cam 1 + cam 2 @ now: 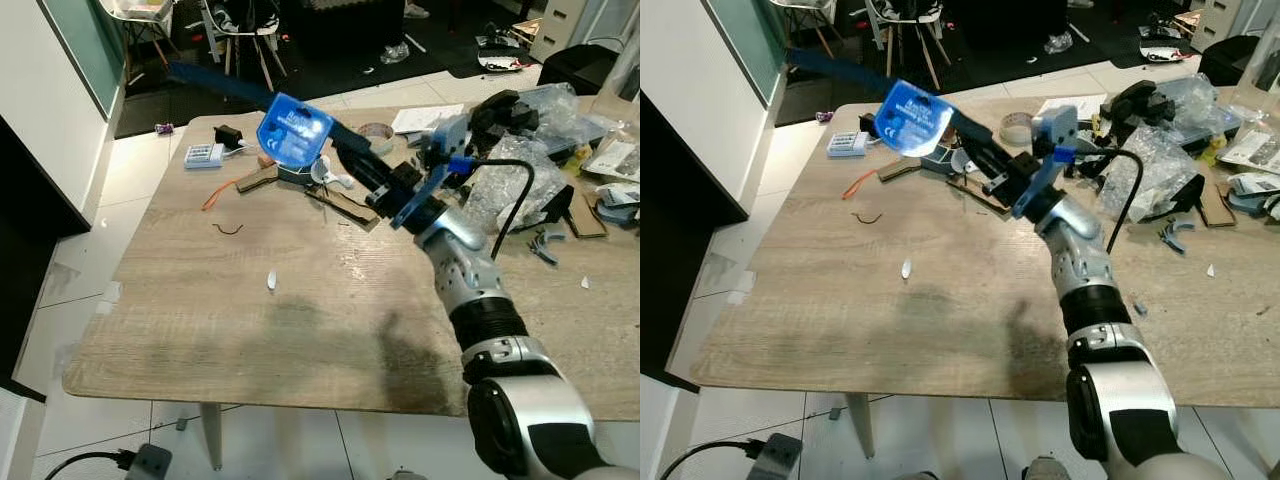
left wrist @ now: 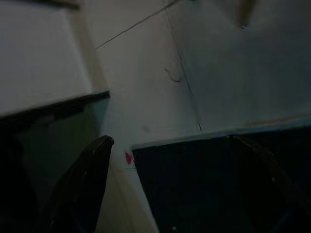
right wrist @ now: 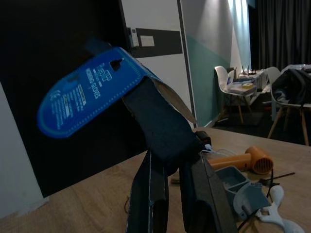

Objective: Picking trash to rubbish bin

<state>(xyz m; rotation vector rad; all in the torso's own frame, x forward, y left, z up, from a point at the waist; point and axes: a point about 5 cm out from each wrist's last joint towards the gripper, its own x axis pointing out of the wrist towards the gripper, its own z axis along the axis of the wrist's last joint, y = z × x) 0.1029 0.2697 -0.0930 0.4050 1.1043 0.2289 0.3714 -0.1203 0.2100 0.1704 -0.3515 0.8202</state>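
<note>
My right gripper [image 1: 348, 152] reaches out over the wooden table [image 1: 300, 310], shut on a glove pack. The pack has a bright blue header card [image 1: 293, 130] and a long dark blue part that trails off to the far left. It hangs in the air above the clutter at the table's far side. The right wrist view shows both black fingers [image 3: 149, 194] clamped on the dark part just below the blue card [image 3: 92, 92]. The left gripper [image 2: 172, 141] hangs over a dim tiled floor with its fingers wide apart and nothing between them.
Beneath the pack lie cardboard pieces [image 1: 345, 205], a white scoop [image 1: 330, 175] and a tape roll [image 1: 376, 131]. Clear plastic bags [image 1: 510, 180] and papers crowd the right side. A battery pack [image 1: 203, 155], a black wire [image 1: 228, 229] and a white scrap [image 1: 271, 281] lie on the left half.
</note>
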